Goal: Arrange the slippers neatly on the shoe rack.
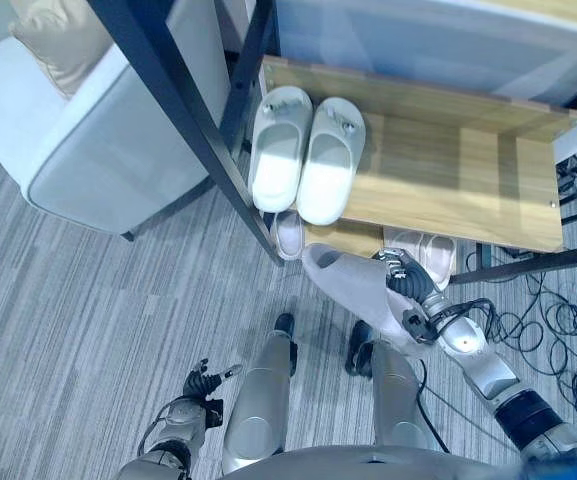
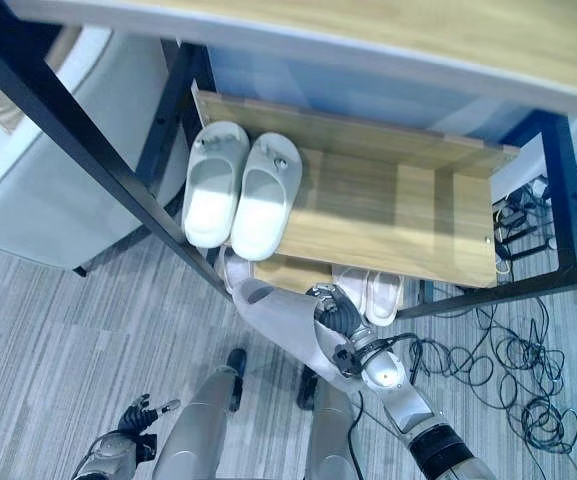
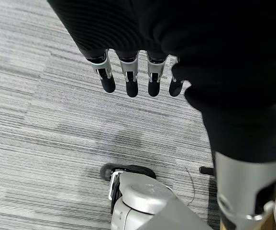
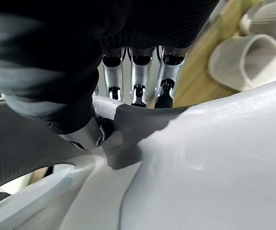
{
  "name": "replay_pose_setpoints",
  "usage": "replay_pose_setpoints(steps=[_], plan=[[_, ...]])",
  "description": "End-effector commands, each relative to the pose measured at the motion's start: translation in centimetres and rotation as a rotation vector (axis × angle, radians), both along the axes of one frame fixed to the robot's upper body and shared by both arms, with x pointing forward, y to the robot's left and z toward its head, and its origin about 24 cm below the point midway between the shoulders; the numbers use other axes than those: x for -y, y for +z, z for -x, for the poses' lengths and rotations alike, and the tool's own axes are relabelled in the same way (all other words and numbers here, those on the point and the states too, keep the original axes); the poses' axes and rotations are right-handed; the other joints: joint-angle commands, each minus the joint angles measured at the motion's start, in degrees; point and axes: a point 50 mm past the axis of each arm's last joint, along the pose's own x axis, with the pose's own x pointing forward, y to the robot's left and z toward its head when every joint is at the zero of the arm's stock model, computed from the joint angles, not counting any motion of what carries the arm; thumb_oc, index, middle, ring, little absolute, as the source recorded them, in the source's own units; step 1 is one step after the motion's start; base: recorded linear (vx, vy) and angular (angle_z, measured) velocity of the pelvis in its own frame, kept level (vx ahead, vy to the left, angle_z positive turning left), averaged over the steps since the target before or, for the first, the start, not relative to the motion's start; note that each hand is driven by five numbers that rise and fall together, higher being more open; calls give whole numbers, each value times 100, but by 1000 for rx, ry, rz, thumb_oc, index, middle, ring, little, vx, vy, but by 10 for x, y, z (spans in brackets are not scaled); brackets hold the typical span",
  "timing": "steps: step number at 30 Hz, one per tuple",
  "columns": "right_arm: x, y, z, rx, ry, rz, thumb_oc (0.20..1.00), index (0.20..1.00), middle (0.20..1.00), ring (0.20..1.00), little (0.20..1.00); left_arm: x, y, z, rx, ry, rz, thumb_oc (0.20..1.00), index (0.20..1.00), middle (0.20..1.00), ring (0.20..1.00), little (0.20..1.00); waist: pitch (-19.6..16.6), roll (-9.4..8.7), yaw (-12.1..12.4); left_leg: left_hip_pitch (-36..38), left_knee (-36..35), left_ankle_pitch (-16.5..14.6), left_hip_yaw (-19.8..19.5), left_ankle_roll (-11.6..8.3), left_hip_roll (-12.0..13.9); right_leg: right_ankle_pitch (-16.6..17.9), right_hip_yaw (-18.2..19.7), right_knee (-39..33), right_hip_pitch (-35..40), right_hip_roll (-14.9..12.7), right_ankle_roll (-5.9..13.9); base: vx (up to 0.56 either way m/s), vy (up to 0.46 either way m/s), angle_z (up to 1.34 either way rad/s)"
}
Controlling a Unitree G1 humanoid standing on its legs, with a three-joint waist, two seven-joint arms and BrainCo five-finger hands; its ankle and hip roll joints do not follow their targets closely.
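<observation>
Overhead, the shoe rack [image 1: 438, 190] is the biggest item: light wood shelves in a black metal frame, its top board cut off by the picture edge. At 10 o'clock sits a pale grey armchair [image 1: 88, 130], padded, partly hidden behind a frame bar. Grey striped carpet [image 1: 88, 320] covers the floor.

On the upper shelf a pair of white slippers [image 1: 303, 155] lies side by side, touching, smooth rubbery moulding with open toes. On the lower shelf another pale pair [image 2: 370, 295] is mostly hidden under the shelf above; a further pale slipper [image 1: 288, 235] peeks out at the frame post, shape hard to make out.

The right hand [image 1: 413, 290] comes in from 5 o'clock and pinches a light grey slipper [image 1: 353, 285], matte and finely textured; the wrist view shows fingers [image 4: 138, 76] over its edge and thumb curled under. That slipper hangs just in front of the lower shelf, not resting on it.

The left hand [image 1: 203, 385] hangs at 7 o'clock over the carpet, fingers [image 3: 130, 76] relaxed, holding nothing.
</observation>
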Motion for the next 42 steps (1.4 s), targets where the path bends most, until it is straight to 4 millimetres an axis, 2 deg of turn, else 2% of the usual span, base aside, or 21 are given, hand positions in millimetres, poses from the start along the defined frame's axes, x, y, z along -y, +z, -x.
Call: replay_pose_setpoints(steps=[1, 6, 7, 8, 9, 11, 12, 14, 15, 16, 17, 18, 19, 20, 23, 25, 28, 30, 35, 39, 42], plan=[[-10, 25, -3, 134, 50, -37, 200, 200, 200, 200, 200, -10, 7, 0, 84, 85, -23, 1000, 1000, 1000, 1000, 1000, -218, 72, 26, -57, -74, -268, -222, -148, 375, -678, 164, 465, 155, -103, 133, 4, -26, 7], [-18, 57, -21, 250, 86, -35, 200, 200, 200, 200, 200, -15, 29, -26, 252, 140, 16, 1000, 1000, 1000, 1000, 1000, -277, 113, 127, -1340, 1068, -577, -317, -57, 189, -1087, 360, 1492, -1099, -232, -53, -83, -17, 3], [-20, 69, -30, 291, 83, -42, 200, 200, 200, 200, 200, -13, 36, -33, 315, 166, 44, 1000, 1000, 1000, 1000, 1000, -316, 139, 205, -1826, 1492, -680, -298, -32, 107, -1189, 433, 1892, -1595, -281, -110, -109, 22, 10], [-24, 84, -46, 330, 72, -33, 200, 200, 200, 200, 200, -20, 29, -26, 283, 231, 88, 1000, 1000, 1000, 1000, 1000, -391, 172, 262, -2326, 1939, -782, -306, -21, 18, -1347, 556, 2346, -2142, -293, -184, -123, 44, 13], [-31, 101, -46, 388, 111, -47, 200, 200, 200, 200, 200, -16, 43, -53, 360, 281, 104, 1000, 1000, 1000, 1000, 1000, -454, 140, 183, -2802, 2380, -902, -263, -13, -3, -1445, 678, 2749, -2624, -294, -237, -68, 44, 13], [-34, 106, -49, 397, 115, -43, 200, 200, 200, 200, 200, -14, 52, -65, 412, 295, 121, 1000, 1000, 1000, 1000, 1000, -537, 146, 168, -3125, 2702, -1020, -279, 16, -26, -1556, 747, 3094, -2972, -306, -279, -4, 37, -11], [-41, 133, -66, 473, 106, -46, 200, 200, 200, 200, 200, -31, 87, -99, 606, 403, 169, 1000, 1000, 1000, 1000, 1000, -685, 156, 174, -3793, 3475, -1251, -311, 57, -32, -1758, 885, 3941, -3705, -267, -323, 15, 60, -18], [-29, 156, -82, 539, 19, -64, 200, 200, 200, 200, 200, -47, 76, -64, 560, 371, 98, 1000, 1000, 1000, 1000, 1000, -729, 255, 403, -4492, 4370, -1484, -340, 118, -150, -1951, 1013, 4830, -4447, -320, -374, 28, 65, -11], [-30, 159, -81, 560, 4, -67, 200, 200, 200, 200, 200, -58, 89, -65, 626, 414, 62, 1000, 1000, 1000, 1000, 1000, -726, 266, 430, -4651, 4581, -1563, -329, 133, -149, -2029, 1058, 5056, -4596, -294, -407, 69, 55, -13], [-22, 183, -93, 614, -57, -61, 200, 200, 200, 200, 200, -60, 97, -72, 664, 447, 116, 1000, 1000, 1000, 1000, 1000, -704, 290, 466, -5026, 5176, -1730, -317, 162, -222, -2172, 1122, 5616, -4990, -266, -451, 89, 34, -4], [-9, 200, -105, 636, -126, -55, 200, 200, 200, 200, 200, -64, 86, -60, 618, 448, 128, 1000, 1000, 1000, 1000, 1000, -724, 287, 551, -5193, 5453, -1787, -328, 167, -287, -2238, 1171, 5928, -5202, -273, -448, 115, 40, 4], [-11, 209, -111, 639, -138, -49, 200, 200, 200, 200, 200, -77, 82, -57, 594, 539, 112, 1000, 1000, 1000, 1000, 1000, -750, 242, 536, -5330, 5711, -1856, -338, 134, -286, -2311, 1242, 6190, -5348, -219, -469, 104, 22, 0], [-18, 216, -112, 647, -127, -60, 200, 200, 200, 200, 200, -88, 99, -73, 641, 544, 66, 1000, 1000, 1000, 1000, 1000, -697, 207, 460, -5459, 5972, -1949, -310, 149, -271, -2388, 1330, 6444, -5461, -185, -516, 82, 34, -5], [-25, 234, -114, 675, -106, -64, 200, 200, 200, 200, 200, -86, 113, -95, 659, 513, 80, 1000, 1000, 1000, 1000, 1000, -570, 171, 398, -5465, 6175, -2035, -279, 154, -246, -2432, 1430, 6656, -5502, -133, -537, 54, 51, 2], [-26, 253, -123, 689, -145, -60, 200, 200, 200, 200, 200, -106, 145, -117, 699, 546, 22, 1000, 1000, 1000, 1000, 1000, -251, 131, 327, -5468, 6772, -2272, -333, 139, -257, -2649, 1701, 7388, -5581, -42, -614, 52, 51, -9], [-27, 284, -136, 688, -197, -31, 200, 200, 200, 200, 200, -134, 196, -140, 757, 547, -52, 1000, 1000, 1000, 1000, 1000, 170, 73, 308, -5468, 7397, -2504, -420, 96, -231, -2827, 2002, 8170, -5582, 70, -638, 22, 44, -33], [-32, 295, -148, 633, -234, -28, 200, 200, 200, 200, 200, -154, 261, -158, 834, 495, -184, 1000, 1000, 1000, 1000, 1000, 451, 81, 295, -5468, 7760, -2622, -450, 50, -189, -2918, 2207, 8587, -5587, 149, -656, -26, 41, -26], [-36, 304, -156, 586, -279, 16, 200, 200, 200, 200, 200, -164, 319, -168, 899, 479, -252, 1000, 1000, 1000, 1000, 1000, 624, 107, 265, -5468, 7998, -2715, -492, 28, -196, -2975, 2326, 8879, -5587, 186, -664, -38, 30, -3], [-52, 321, -158, 581, -307, 124, 200, 200, 200, 200, 200, -153, 396, -183, 983, 434, -339, 1000, 1000, 1000, 1000, 1000, 868, 98, 294, -5468, 8242, -2806, -463, -49, -163, -3030, 2463, 9172, -5588, 180, -684, -24, -7, -2], [-59, 330, -157, 595, -328, 151, 200, 200, 200, 200, 200, -143, 409, -189, 1019, 444, -309, 1000, 1000, 1000, 1000, 1000, 933, 73, 386, -5468, 8242, -2801, -462, -82, -184, -3037, 2521, 9235, -5588, 175, -681, 0, -11, 0], [-64, 332, -156, 599, -333, 208, 200, 200, 200, 200, 200, -133, 408, -196, 1017, 445, -290, 1000, 1000, 1000, 1000, 1000, 923, -2, 479, -5468, 8204, -2771, -493, -116, -242, -3040, 2521, 9260, -5551, 114, -684, 15, -73, 9]])
